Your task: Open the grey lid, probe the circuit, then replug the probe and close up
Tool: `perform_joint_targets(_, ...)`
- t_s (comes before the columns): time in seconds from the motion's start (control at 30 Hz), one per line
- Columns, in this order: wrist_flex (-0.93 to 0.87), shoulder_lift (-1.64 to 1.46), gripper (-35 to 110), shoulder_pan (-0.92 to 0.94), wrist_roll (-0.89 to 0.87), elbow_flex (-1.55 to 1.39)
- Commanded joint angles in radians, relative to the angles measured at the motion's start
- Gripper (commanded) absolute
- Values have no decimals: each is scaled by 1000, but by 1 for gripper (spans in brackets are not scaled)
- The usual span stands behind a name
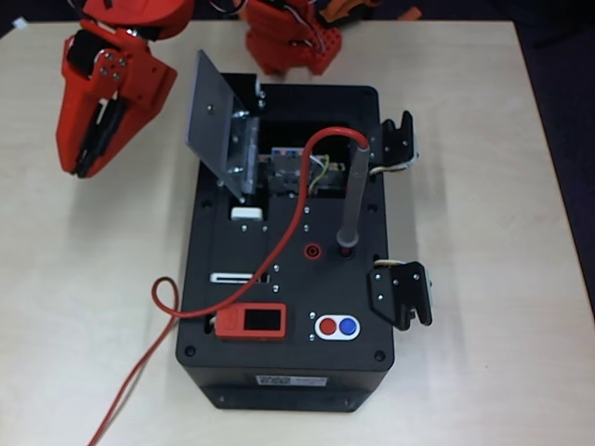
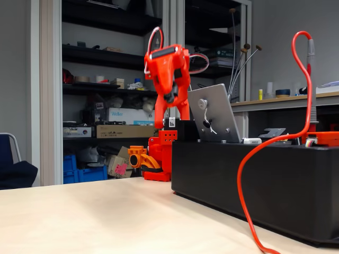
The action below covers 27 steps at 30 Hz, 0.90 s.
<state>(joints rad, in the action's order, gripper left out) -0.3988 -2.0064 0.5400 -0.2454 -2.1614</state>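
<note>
Flat matt grey metal lid [image 1: 212, 116] stands raised on the black box [image 1: 353, 372], the probe plugged upright.

The slim grey pen-shaped probe [image 1: 352, 195] stands in a socket beside the round red socket [image 1: 311, 249], its thin red cable [image 1: 279, 251] looping off the box. The circuit [image 1: 296, 172] lies exposed in the dark recess. The red gripper [image 1: 93, 139] hangs left of the box in the overhead view, holding nothing; its jaws are fully shut.

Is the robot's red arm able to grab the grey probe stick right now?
Probably yes. The probe stands upright in its socket on the black box, with open space above it. The grey lid is tilted up off to the left in the overhead view, not blocking. The gripper hangs beside the box, away from it.
</note>
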Motion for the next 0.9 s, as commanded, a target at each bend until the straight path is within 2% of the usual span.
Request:
perform_joint_targets(0.0,-3,-18,0,-18,-58,-20)
perform_joint_targets(0.4,-129,-72,0,-95,-195,-29)
perform_joint_targets(0.87,-249,-126,0,-298,-434,17)
